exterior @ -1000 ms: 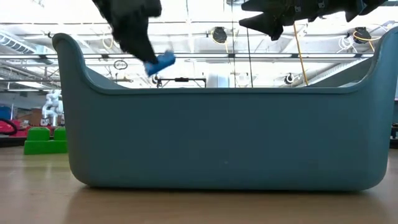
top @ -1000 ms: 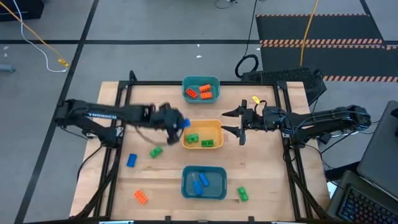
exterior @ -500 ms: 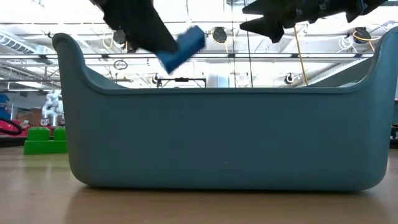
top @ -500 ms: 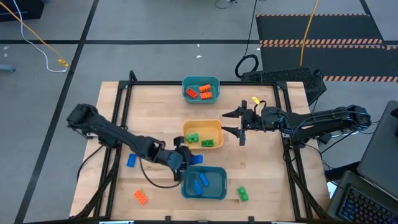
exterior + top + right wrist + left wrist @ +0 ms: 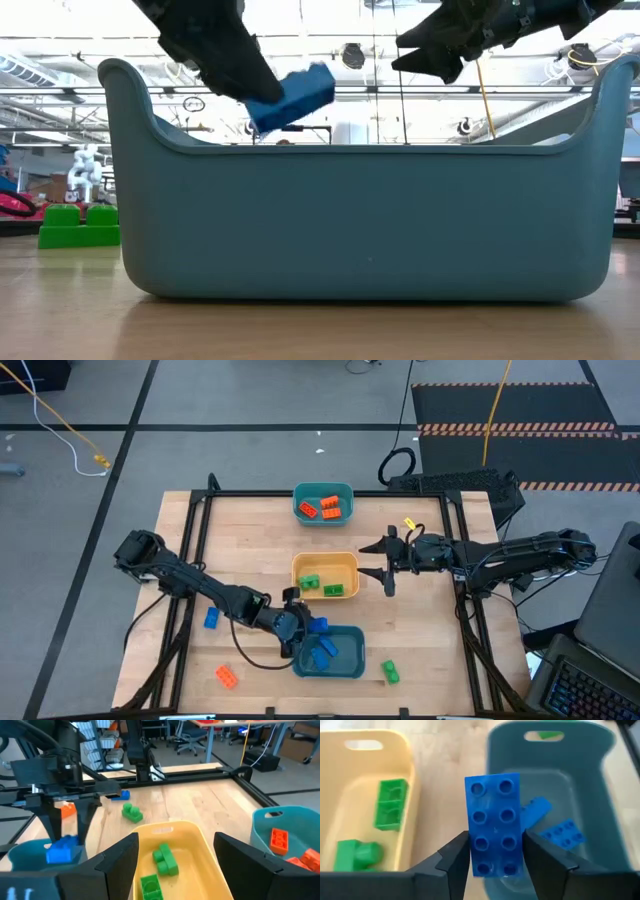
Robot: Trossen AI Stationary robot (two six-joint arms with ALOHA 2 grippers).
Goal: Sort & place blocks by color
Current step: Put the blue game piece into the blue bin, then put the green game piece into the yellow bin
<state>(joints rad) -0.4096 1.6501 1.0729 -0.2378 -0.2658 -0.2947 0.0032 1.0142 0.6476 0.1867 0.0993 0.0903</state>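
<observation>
My left pincer (image 5: 495, 851) grips a blue brick (image 5: 494, 824) between its fingers, above the near teal bin (image 5: 352, 665), close to its rim. Released here, I judge it may clip the rim and tumble onto the bench (image 5: 250, 530). My right pincer (image 5: 384, 561) waits open beside the yellow bin (image 5: 345, 565).

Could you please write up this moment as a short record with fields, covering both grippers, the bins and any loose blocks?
left gripper: over the near teal bin's left edge, a blue block between its fingers
right gripper: open, empty, right of the yellow bin
near teal bin contents: blue blocks
yellow bin contents: green blocks
far teal bin contents: orange blocks
loose on table: one blue block, one orange block, two green blocks
</observation>
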